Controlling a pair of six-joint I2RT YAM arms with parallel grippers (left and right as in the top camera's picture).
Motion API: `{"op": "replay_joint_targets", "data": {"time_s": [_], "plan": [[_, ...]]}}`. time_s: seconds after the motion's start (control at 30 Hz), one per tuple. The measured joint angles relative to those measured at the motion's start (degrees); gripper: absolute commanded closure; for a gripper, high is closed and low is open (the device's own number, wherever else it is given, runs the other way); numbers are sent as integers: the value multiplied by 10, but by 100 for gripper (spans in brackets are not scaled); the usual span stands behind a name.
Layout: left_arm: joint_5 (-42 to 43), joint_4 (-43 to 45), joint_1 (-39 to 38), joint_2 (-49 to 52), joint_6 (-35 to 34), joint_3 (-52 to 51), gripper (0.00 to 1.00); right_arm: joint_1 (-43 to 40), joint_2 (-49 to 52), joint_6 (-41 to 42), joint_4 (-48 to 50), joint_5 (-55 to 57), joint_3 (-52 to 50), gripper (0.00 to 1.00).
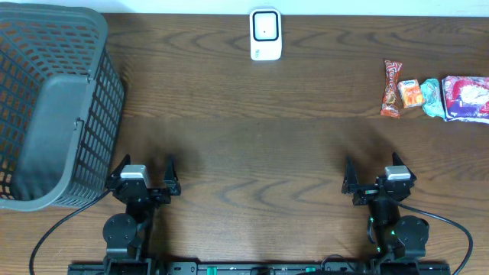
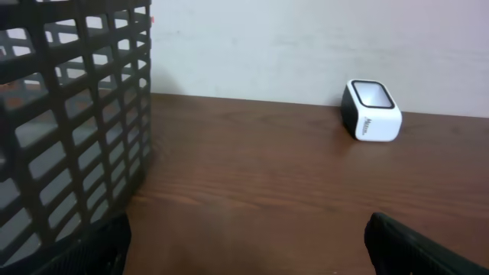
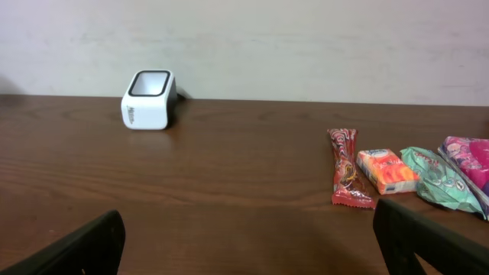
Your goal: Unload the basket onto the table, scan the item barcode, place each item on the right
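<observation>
Standing spread wide and released, the left jaws are seen at the near edge of the tabletop, and nothing is held between them; only the tips of their dark fingers are caught in the bottom corners of the left wrist view. The right jaws are likewise spread apart and empty, their fingers being framed at the lower corners of the right wrist view. Both pairs are pointed toward the far side of the tabletop.

Near the left jaws, on their outer side, a dark grey lattice basket is stood on the left end of the tabletop; its lattice side is shown filling the left part of the left wrist view. A white barcode scanner with a black-rimmed window on top is placed at the far edge, near the middle, close to the pale wall.

The items to be scanned are laid in a row at the far right, well apart from the right jaws: a long red packet, a small orange pack just beside it, a green packet, and a pink and purple packet cut off by the frame edge. All four are seen lying flat on the wood, well apart from the scanner. In the right wrist view the scanner is shown left, the packets right.
</observation>
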Motion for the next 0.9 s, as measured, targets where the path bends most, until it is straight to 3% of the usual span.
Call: {"op": "replay_joint_targets", "data": {"time_s": [0.9], "plan": [[-2, -1, 0, 0, 34, 0, 2, 0, 0, 0, 0, 0, 0, 1]]}}
